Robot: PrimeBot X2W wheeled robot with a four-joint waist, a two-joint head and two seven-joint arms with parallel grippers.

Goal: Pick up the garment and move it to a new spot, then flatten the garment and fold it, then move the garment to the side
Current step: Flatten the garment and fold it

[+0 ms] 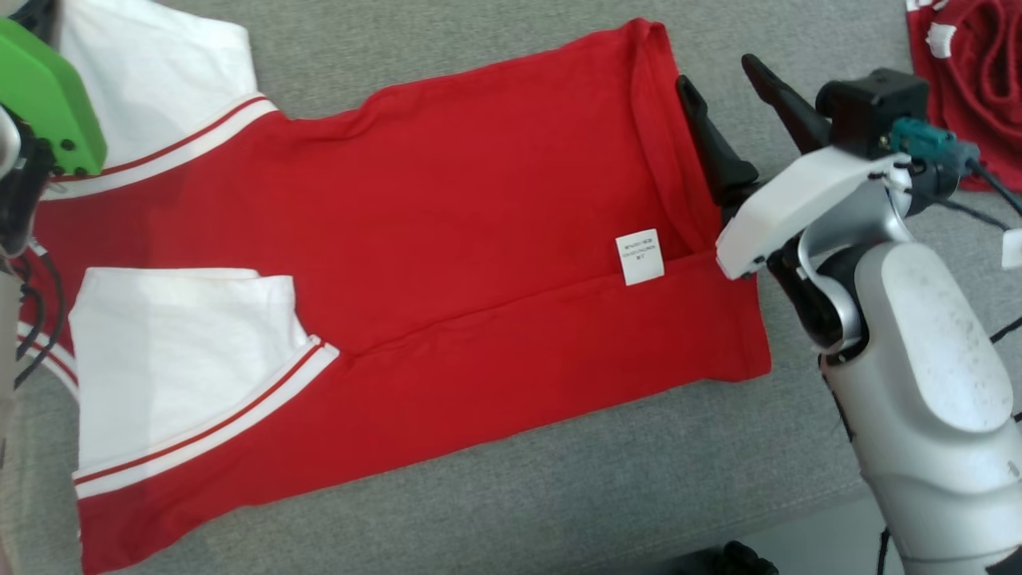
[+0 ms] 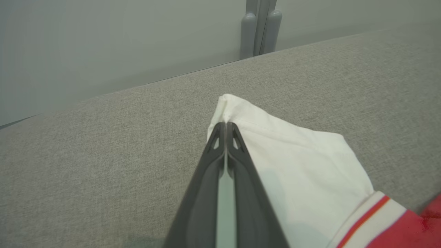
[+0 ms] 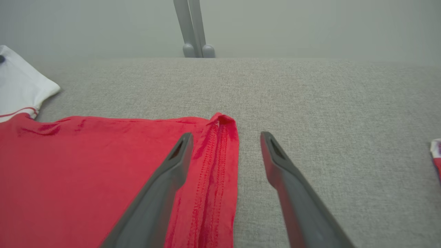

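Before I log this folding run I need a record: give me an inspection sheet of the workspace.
Surface: grey woven cloth top, no stains seen.
Job's things: red garment with white sleeves, spread out flat, near side folded over, white label showing.
Clutter: second red cloth, bunched at the far right corner.
Grippers: left gripper, jaws shut on the corner of the garment's white sleeve; right gripper, jaws open astride the red hem corner.
Cables: black cables by the right wrist.
Surroundings: grey posts before a pale wall.
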